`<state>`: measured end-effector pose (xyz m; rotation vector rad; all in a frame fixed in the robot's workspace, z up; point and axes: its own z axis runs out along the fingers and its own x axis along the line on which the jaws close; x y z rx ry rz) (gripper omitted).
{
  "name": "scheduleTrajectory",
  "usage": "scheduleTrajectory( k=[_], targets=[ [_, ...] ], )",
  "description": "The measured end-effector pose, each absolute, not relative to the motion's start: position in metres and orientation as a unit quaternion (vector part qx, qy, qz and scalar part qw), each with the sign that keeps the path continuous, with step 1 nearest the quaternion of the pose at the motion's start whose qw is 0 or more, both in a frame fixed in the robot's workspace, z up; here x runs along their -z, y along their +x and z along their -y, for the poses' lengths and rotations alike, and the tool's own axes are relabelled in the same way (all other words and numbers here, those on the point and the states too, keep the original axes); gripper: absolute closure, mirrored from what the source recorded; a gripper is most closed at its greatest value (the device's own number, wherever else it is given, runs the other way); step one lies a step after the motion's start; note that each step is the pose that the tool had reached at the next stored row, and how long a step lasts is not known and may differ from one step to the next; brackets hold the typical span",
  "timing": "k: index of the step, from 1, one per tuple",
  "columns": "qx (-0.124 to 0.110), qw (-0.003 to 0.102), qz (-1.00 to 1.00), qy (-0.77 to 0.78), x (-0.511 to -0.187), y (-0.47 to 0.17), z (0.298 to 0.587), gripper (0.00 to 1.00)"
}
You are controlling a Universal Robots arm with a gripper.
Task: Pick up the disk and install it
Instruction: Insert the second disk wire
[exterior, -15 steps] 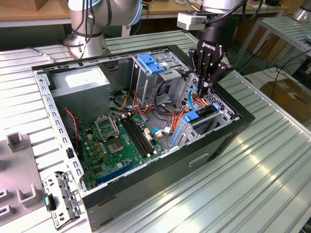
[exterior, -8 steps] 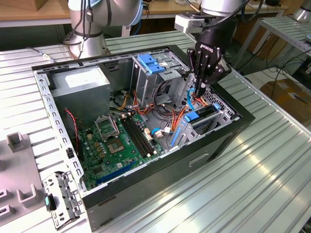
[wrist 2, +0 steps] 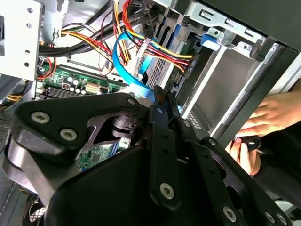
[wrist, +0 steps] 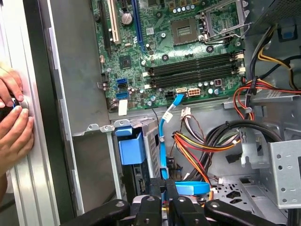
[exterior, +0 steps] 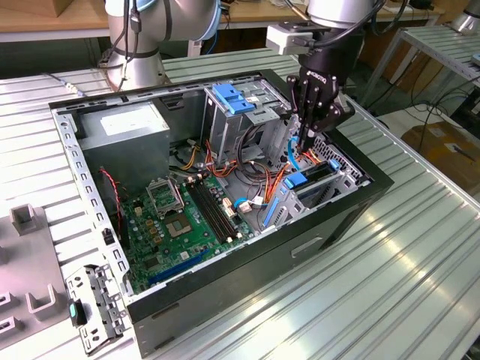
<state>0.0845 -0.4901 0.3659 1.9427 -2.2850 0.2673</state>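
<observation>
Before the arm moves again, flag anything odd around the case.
A person's hands hold a small dark object beside the computer case, close to where the gripper works inside it among loose cables. Nothing looks spilled or broken.

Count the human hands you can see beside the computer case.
2. Both are just outside the case's wall in the first wrist view: one hand and the other hand, close together at a small dark object. More could be out of frame.

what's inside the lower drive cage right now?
A blue-railed disk sits in the drive cage, the hand just above it. The disk's body and connectors are hidden by the cage walls.
</observation>
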Motion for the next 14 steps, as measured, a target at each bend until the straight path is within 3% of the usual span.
scheduleTrajectory(
  k=[14],
  targets=[
    [-0.089,0.065,0.757,0.644,-0.366,0.0845,0.4919,0.84]
  ],
)
